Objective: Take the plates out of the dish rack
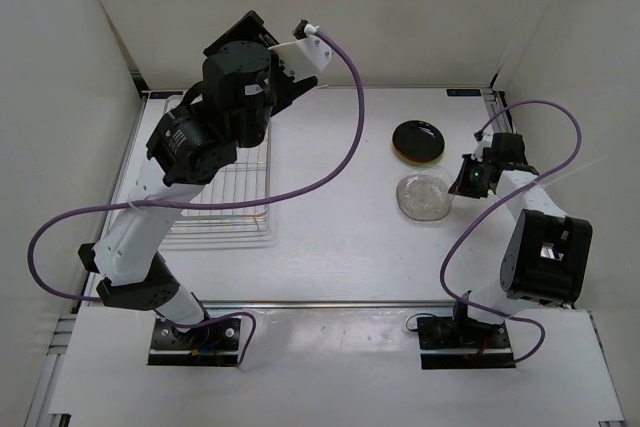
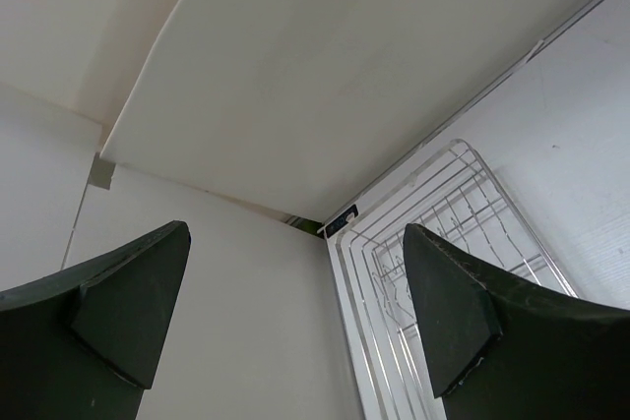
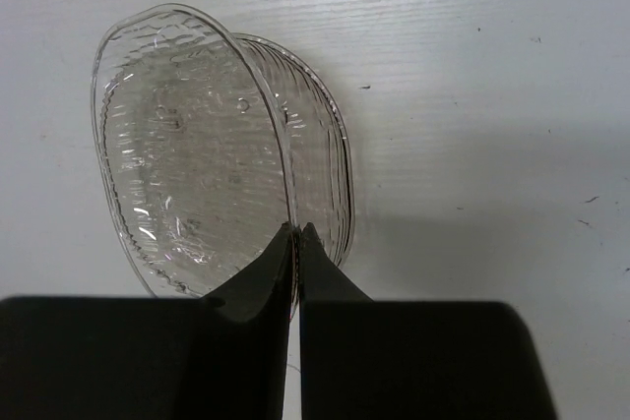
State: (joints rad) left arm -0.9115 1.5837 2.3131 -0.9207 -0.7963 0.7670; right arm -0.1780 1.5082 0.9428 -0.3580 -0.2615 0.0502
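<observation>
Right of the dish rack [image 1: 238, 202], my right gripper [image 3: 296, 233] is pinched shut on the rim of a clear plate [image 3: 197, 174], which is tilted over another clear plate. The black plate [image 1: 419, 139] lies right of the rack too, farther back. My left gripper [image 2: 295, 253] gapes wide over the rack's far edge.

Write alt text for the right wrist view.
The right gripper, fingers closed, pinches the rim of a clear plate, which looks tipped up on that side. A white table lies beneath.
</observation>
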